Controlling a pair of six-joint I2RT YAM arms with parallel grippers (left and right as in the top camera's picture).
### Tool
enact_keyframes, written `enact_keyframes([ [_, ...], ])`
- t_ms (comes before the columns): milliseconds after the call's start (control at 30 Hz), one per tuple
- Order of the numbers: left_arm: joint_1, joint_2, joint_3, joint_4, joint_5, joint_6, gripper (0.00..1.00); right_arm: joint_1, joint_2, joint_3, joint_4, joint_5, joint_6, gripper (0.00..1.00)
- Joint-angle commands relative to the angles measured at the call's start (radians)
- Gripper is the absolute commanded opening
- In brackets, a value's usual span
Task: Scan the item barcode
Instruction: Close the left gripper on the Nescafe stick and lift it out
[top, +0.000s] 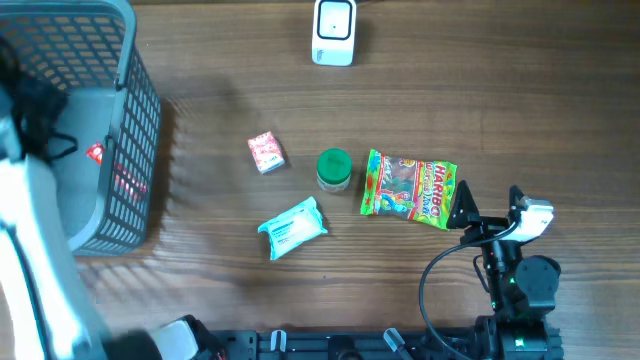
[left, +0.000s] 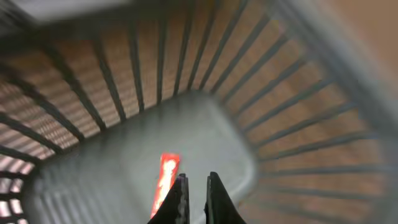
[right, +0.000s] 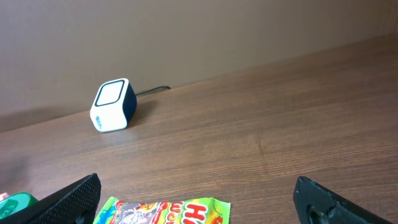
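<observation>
Roughly left-to-right lies the Haribo bag (top: 410, 187), right fingers (top: 464, 207) wide at its end, left fingers (left: 217, 199) closed above the basket (top: 140, 110).

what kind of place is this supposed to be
Probably a mock shop checkout on a wooden table: a small white barcode scanner at the far edge, a grey plastic basket at one side, and packaged goods such as a Haribo bag.

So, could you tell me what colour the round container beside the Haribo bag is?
The round container is green, clearest in the overhead view.
</observation>
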Motion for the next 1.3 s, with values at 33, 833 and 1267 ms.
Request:
enact_keyframes([
  [33,-0.038,-0.183,-0.003,-0.051,0.005,-0.006,0.04,0.004,0.000,-0.001,0.005,-0.005,-0.016,1.00],
  [833,0.010,0.555,-0.006,-0.126,0.000,0.026,1.00,0.004,0.000,-0.001,0.005,-0.005,-0.017,0.99],
  [1267,0.008,0.653,-0.109,-0.069,0.119,0.142,0.69,0.004,0.000,-0.001,0.005,-0.005,-0.017,1.00],
])
